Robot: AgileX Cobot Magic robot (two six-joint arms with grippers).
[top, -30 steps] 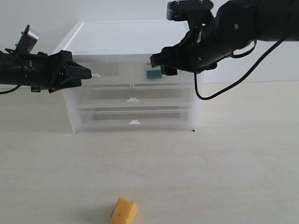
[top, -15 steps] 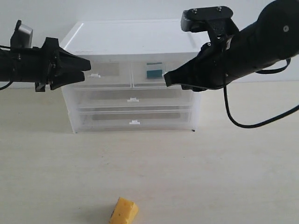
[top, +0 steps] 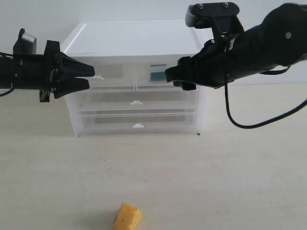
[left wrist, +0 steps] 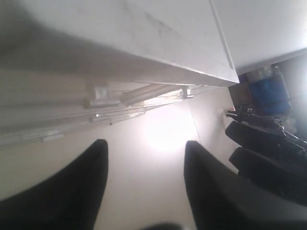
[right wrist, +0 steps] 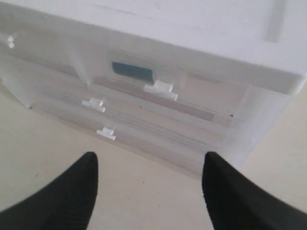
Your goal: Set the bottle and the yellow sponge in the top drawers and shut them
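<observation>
The bottle [top: 158, 73] lies inside the right top drawer [top: 168, 79], its teal label [right wrist: 132, 73] showing through the translucent front. The left top drawer [top: 112, 76] looks shut, and nothing shows inside it. The yellow sponge [top: 127, 216] lies on the table near the front edge, far from both arms. My left gripper [top: 91, 76] is open and empty, its tips just left of the left drawer's white tab handle [top: 98, 76] [left wrist: 100, 92]. My right gripper [top: 173, 80] is open and empty in front of the right drawer, near its handle [right wrist: 158, 88].
The white-topped cabinet [top: 134, 36] stands at the back of the beige table [top: 216, 182], with two full-width drawers [top: 136, 102] [top: 138, 125] below the top pair. A black cable [top: 240, 125] hangs from the right arm.
My right gripper has drawn back to the right from the right top drawer's front, then eased back toward it. My left gripper has shifted slightly and stays by the left handle.
</observation>
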